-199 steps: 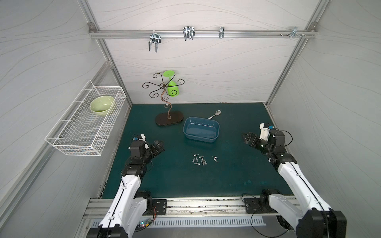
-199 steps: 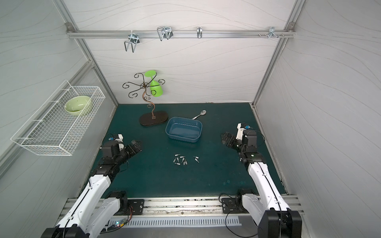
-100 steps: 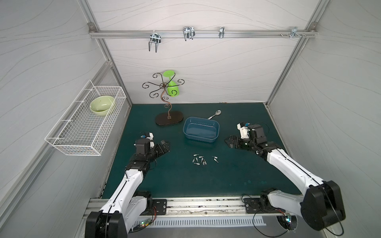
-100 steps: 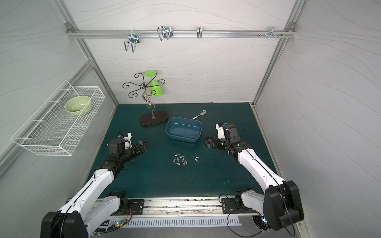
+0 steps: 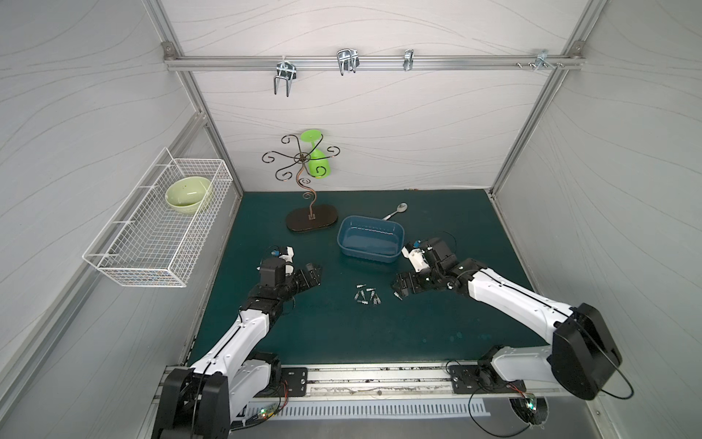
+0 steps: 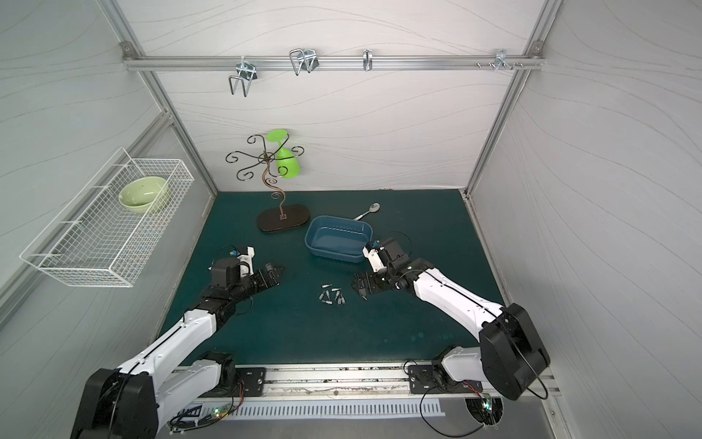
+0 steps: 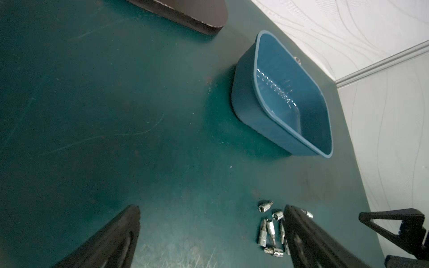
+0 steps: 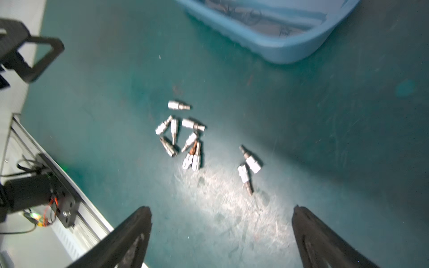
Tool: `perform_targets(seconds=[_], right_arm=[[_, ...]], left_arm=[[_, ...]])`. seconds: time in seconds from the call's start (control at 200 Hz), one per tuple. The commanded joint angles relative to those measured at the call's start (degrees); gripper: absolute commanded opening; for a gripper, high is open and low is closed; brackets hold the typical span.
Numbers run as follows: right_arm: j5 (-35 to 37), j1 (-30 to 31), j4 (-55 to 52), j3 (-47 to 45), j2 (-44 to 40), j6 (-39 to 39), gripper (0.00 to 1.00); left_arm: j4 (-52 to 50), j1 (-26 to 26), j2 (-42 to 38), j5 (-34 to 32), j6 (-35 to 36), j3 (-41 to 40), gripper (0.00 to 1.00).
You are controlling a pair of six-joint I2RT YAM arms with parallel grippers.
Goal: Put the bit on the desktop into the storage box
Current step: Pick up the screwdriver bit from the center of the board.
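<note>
Small steel bits (image 5: 366, 295) lie scattered on the tabletop (image 5: 342, 334), just near of the empty storage box (image 5: 364, 255). Right claw (image 5: 397, 286) spread beside the rightmost pair; left claw (image 5: 316, 273) spread, further left. Bits look hard, light, slick and likely to roll: pinch one across its thick body

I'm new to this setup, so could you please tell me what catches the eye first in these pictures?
A scatter of silver bits lies on the desktop in front of the empty blue storage box. Both open claws flank it: the right claw almost at the bits, the left claw farther off. At the back, a green glass hangs upside down from a scrolled stand.
</note>
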Motion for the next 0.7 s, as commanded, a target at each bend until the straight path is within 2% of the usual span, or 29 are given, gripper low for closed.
perform_targets(seconds=[0.0, 0.11, 0.46, 0.565, 0.695], right_arm=[[4.8, 1.7, -4.9, 0.8, 1.0, -1.4, 0.96], [5.9, 2.4, -7.4, 2.4, 3.7, -2.1, 0.87], [9.5, 6.3, -10.5, 6.0, 11.2, -2.7, 0.71], [10.8, 7.1, -11.5, 7.3, 14.1, -2.7, 0.6], [12.3, 7.7, -11.1, 7.7, 15.9, -2.6, 0.57]], left_arm=[[6.4, -0.8, 0.6, -0.4, 1.9, -0.6, 0.99], [6.4, -1.8, 0.7, -1.3, 2.8, -0.8, 0.99], [3.1, -1.8, 2.9, -3.3, 3.2, 1.4, 0.99], [2.7, -1.8, 2.4, -5.0, 3.1, 1.1, 0.99], [2.5, -1.7, 2.6, -5.2, 3.1, 1.2, 0.99]])
